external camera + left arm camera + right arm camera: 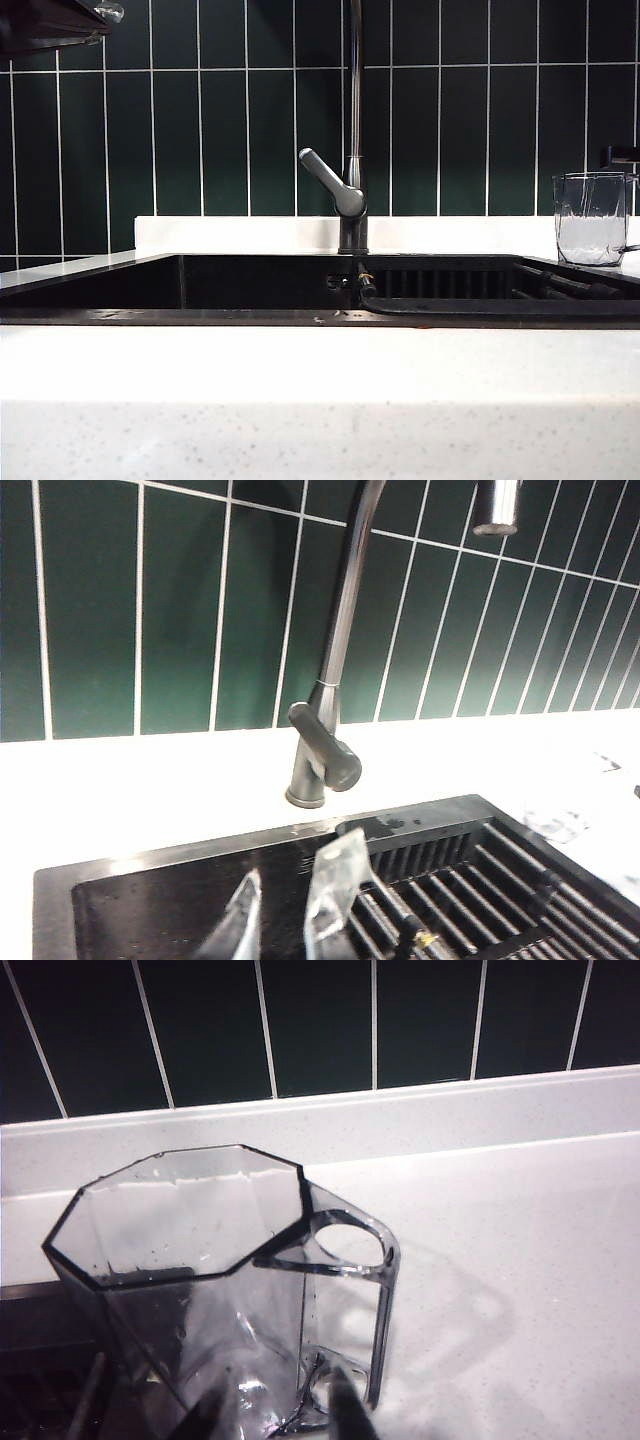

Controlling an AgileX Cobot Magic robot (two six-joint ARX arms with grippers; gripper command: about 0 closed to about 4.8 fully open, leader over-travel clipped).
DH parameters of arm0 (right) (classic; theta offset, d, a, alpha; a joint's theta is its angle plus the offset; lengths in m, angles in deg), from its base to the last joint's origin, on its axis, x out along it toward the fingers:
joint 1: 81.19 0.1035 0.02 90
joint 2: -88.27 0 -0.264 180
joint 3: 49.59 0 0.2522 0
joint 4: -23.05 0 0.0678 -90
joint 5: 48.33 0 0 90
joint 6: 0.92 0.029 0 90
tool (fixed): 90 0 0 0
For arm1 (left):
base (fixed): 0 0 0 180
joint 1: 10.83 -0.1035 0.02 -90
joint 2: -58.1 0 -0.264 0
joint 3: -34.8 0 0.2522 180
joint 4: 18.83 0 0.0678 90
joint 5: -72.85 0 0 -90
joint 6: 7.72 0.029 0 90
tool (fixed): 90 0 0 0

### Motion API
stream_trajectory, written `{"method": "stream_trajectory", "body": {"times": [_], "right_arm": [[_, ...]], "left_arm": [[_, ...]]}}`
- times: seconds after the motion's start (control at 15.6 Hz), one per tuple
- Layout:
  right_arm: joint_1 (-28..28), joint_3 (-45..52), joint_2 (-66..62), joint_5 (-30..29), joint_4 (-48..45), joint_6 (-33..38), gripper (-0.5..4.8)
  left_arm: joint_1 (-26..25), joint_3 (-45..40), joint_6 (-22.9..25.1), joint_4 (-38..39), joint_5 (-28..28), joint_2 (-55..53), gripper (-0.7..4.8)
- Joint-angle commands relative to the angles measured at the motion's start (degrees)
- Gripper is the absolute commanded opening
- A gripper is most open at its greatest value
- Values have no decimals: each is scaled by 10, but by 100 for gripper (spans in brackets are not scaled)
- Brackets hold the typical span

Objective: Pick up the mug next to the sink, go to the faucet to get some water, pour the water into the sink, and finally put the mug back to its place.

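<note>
The clear faceted mug (590,220) stands upright on the white countertop at the far right of the sink (250,285). In the right wrist view the mug (190,1260) fills the frame, its handle turned away from the basin. My right gripper (280,1415) is open just above rim height at the mug's handle side, its dark fingers apart and not closed on it. The faucet (352,150) rises behind the sink's middle, lever (325,180) angled up to the left. My left gripper (285,910) hangs open and empty over the basin (150,900), in front of the faucet (335,680).
A black ribbed rack (500,880) lies in the right part of the basin, seen also as the rack (450,285). Dark green tiles back the counter. A dark object (45,25) hangs in the upper left corner of the exterior view. White countertop (320,400) runs along the front.
</note>
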Motion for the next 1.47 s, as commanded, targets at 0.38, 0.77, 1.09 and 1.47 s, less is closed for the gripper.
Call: {"method": "stream_trajectory", "body": {"times": [0.38,0.77,1.09,1.47], "right_arm": [[-23,-18,-38,16,-24,-31,117],[-29,-19,-50,2,-42,-32,117],[-29,-18,-50,2,-27,-33,161],[-29,-18,-50,12,-22,-33,220]], "left_arm": [[0,4,16,-12,-13,1,67],[0,4,16,-12,-15,1,67],[0,4,16,-16,-18,1,67],[0,4,30,-16,-28,1,67]]}}
